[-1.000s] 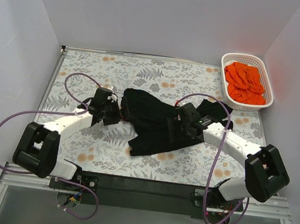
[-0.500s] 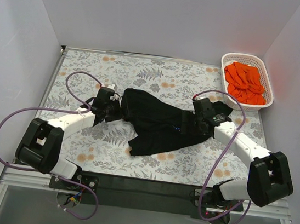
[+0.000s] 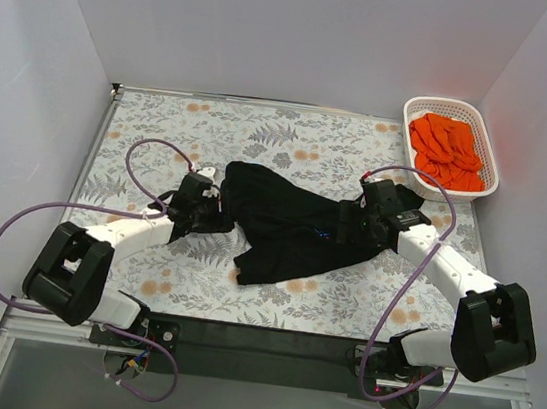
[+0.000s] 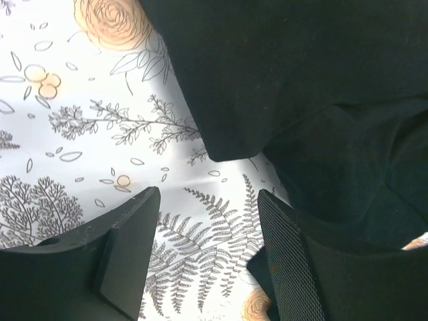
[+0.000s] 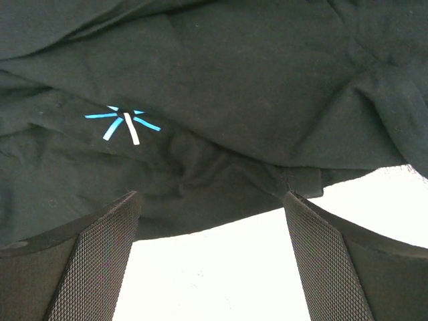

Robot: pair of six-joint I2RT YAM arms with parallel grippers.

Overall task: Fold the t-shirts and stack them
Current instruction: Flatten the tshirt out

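Currently left gripper, right gripper both spread beside black tee; orange tees fill basket, far-right on surface.

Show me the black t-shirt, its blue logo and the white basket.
black t-shirt (image 3: 286, 221), top view, middle of the crumpled body.
blue logo (image 5: 124, 120), right wrist view, centre of the starburst.
white basket (image 3: 446, 102), top view, far rim.

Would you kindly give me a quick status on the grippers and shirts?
Left gripper open at left edge of black shirt, right gripper open at its right. Shirt crumpled on table. Orange shirts in basket. Nothing blocking.
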